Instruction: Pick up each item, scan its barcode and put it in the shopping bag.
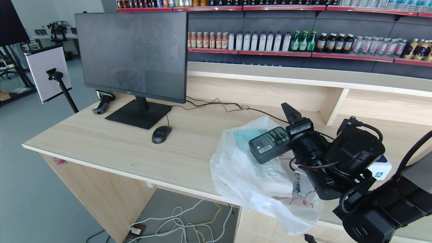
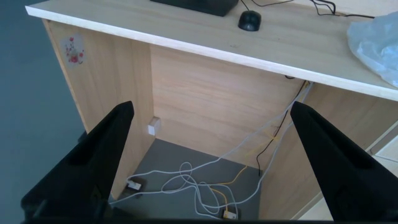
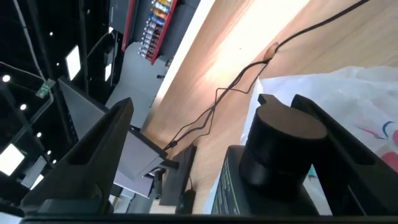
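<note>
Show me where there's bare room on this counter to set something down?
Bare wood lies along the front of the counter, left of the mouse, and between mouse and shopping bag. Crowded: the bag with the dark box over it, cables behind.

A shop: bottle-stocked shelves (image 1: 303,53) behind checkout counter (image 1: 135,145).

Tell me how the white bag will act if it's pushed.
The bag is thin, crumpled film, so it will probably fold rather than slide whole. Part of it droops over the counter edge, so a shove toward that edge might drag it off. A flat pack inside may anchor it somewhat.
</note>
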Controlling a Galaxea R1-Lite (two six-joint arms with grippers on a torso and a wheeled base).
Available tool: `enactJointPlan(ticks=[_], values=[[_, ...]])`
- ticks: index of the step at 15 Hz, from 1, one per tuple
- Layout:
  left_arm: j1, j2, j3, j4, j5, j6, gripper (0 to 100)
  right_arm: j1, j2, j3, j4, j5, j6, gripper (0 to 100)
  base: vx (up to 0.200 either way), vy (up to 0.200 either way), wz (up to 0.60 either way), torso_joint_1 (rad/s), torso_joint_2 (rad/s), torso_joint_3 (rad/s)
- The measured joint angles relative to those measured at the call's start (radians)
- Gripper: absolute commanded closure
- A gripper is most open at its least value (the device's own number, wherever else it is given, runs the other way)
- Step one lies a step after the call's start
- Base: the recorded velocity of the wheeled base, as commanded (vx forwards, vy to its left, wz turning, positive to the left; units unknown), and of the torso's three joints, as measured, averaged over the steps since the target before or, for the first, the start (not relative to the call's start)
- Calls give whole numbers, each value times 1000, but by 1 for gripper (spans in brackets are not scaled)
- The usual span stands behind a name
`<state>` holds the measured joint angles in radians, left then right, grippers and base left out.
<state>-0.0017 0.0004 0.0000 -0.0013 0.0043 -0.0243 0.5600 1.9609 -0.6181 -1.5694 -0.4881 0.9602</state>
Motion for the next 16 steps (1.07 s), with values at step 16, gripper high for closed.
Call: enactJointPlan(ticks=[16], values=[[0, 0, 0, 0, 0, 1, 0, -25, 77, -91, 0, 31, -141, 0, 0, 0, 0, 0, 0, 0]])
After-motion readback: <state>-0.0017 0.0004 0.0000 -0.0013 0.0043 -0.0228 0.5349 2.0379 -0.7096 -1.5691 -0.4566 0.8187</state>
